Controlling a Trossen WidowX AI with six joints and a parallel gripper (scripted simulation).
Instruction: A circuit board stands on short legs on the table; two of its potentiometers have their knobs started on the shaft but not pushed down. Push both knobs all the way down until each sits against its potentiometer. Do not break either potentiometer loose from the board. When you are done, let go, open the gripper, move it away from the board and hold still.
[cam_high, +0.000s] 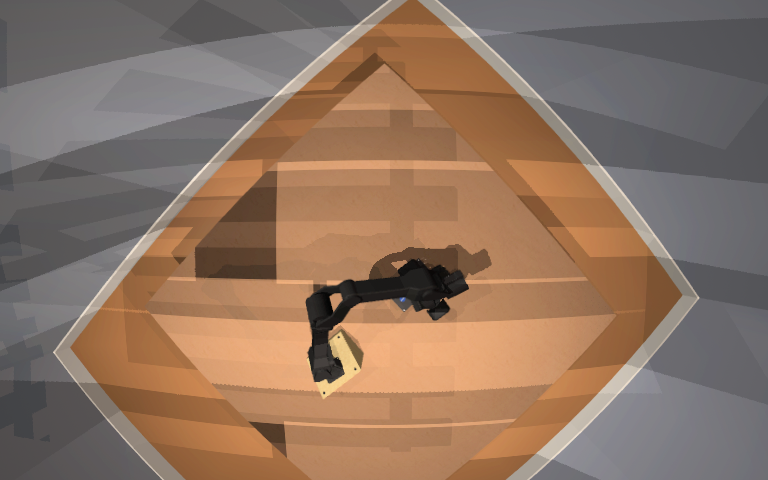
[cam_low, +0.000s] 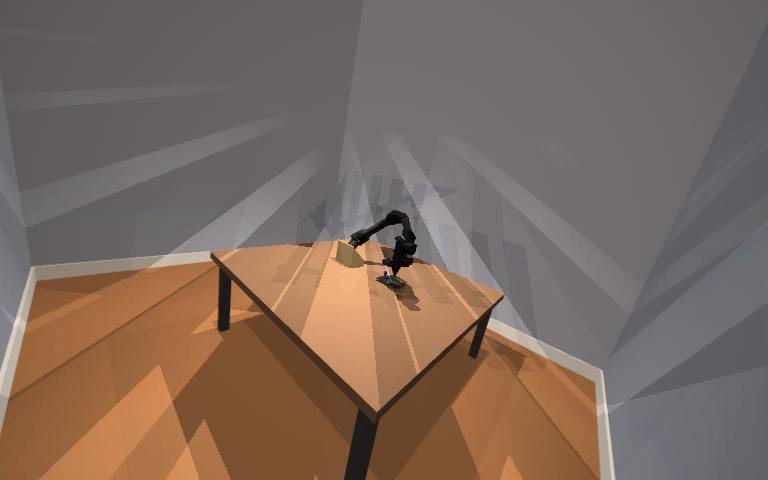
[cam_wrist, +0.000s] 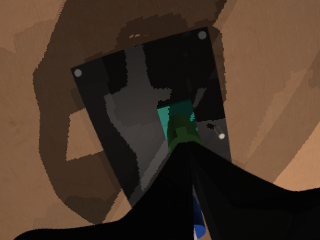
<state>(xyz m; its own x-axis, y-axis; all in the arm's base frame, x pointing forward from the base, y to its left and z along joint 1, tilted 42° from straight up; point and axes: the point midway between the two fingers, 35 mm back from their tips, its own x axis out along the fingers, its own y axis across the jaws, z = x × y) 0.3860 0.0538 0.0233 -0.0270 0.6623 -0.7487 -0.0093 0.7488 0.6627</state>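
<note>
The circuit board is a dark plate on the table, mostly hidden under the arm in the top view. A green knob stands over a teal potentiometer; whether it sits against it cannot be told. My gripper is shut and empty, pointing down, with its fingertips at the top of the green knob; contact is not clear. A blue knob shows partly behind the fingers in the wrist view. Its potentiometer is hidden there, so its height is unclear.
A small white-tipped post stands on the board to the right of the green knob. The arm's base is on a pale yellow wedge block. The arm reaches over the wooden table. Shadows cross the board.
</note>
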